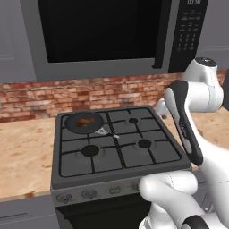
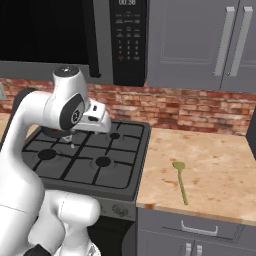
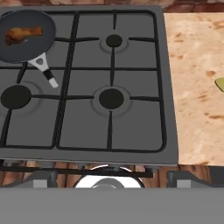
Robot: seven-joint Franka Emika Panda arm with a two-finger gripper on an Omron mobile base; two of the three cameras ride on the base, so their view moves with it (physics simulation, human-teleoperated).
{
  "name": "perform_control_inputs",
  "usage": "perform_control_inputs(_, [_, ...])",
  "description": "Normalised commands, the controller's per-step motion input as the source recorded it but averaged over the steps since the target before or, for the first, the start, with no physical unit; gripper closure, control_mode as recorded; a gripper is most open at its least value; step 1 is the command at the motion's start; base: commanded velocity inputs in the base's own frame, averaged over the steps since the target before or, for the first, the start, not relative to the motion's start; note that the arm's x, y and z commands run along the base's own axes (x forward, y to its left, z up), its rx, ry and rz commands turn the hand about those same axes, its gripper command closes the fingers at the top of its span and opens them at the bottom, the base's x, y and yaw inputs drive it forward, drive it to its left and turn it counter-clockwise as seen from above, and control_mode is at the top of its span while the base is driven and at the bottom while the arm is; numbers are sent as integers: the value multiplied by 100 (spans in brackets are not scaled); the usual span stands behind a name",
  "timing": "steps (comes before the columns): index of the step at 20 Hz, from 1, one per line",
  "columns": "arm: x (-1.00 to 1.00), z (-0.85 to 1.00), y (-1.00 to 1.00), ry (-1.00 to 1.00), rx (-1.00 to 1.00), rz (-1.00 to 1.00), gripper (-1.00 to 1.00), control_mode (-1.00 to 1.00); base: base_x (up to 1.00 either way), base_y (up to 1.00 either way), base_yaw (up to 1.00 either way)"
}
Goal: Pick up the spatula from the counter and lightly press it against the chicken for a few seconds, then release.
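Note:
An olive-green spatula [image 2: 180, 184] lies on the wooden counter to the right of the stove, its head pointing toward the wall. Its tip [image 3: 220, 84] shows at the right edge of the hand view. A browned chicken drumstick [image 3: 22, 34] sits in a dark frying pan [image 3: 26, 17] on the back-left burner, also seen as the pan [image 1: 83, 122] from the left base. My gripper [image 3: 111, 179] hangs above the stove's front edge, looking down. It is open, with its fingers wide apart and nothing between them. It is well left of the spatula.
The black four-burner stove [image 3: 111, 98] fills the space below the hand. The pan's grey handle [image 3: 43, 68] points toward the stove's middle. A microwave [image 1: 103, 31] hangs above. A brick wall runs behind, and grey cabinets [image 2: 200, 45] hang over the right counter [image 2: 215, 155].

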Motion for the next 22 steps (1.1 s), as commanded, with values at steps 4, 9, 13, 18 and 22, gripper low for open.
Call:
perform_control_inputs(4, [-35,0,-26,-3,0,0,-100,-100,0,0,0])
perform_control_inputs(9, [-20,0,-18,-1,0,0,-100,-100,0,0,0])
perform_control_inputs(13, [-16,0,-20,-1,-2,0,-100,-100,0,0,0])
perform_control_inputs(18, [-15,0,-29,0,-6,0,-100,-100,0,0,0])
perform_control_inputs(22, [-15,-4,-28,0,-8,0,-100,-100,0,0,0])
